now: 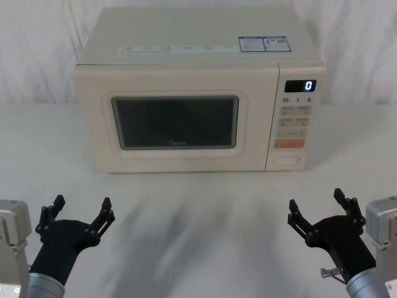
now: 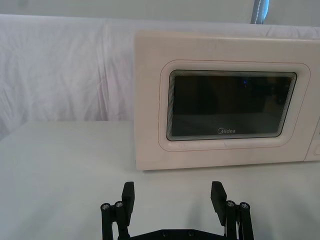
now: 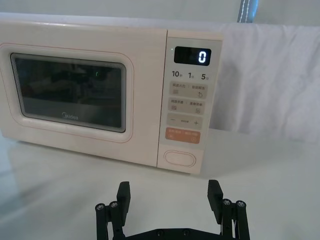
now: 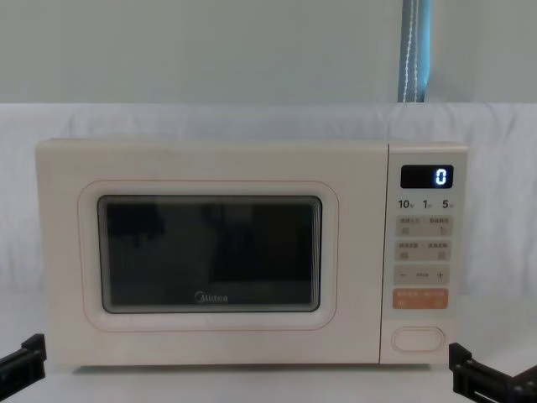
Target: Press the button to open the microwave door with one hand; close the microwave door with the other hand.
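The cream microwave point(image 1: 198, 43) stands at the back of the white table, its display showing a blue 0. Its door point(image 1: 177, 160) with the dark window is shut flush with the body; the door point(image 2: 150, 100) point(image 3: 145, 90) point(image 4: 67, 252) also faces both wrist cameras and the chest camera. The wide cream button point(image 1: 288, 159) point(image 3: 180, 158) point(image 4: 418, 339) sits lowest on the control panel, under an orange key. My left gripper point(image 1: 82, 208) point(image 2: 172, 194) hovers open near the table's front left, well short of the door. My right gripper point(image 1: 316, 203) point(image 3: 169, 192) is open at the front right, roughly in line with the button.
The white table point(image 1: 198, 217) lies bare between the grippers and the oven. A white cloth backdrop point(image 2: 65, 70) hangs behind the microwave.
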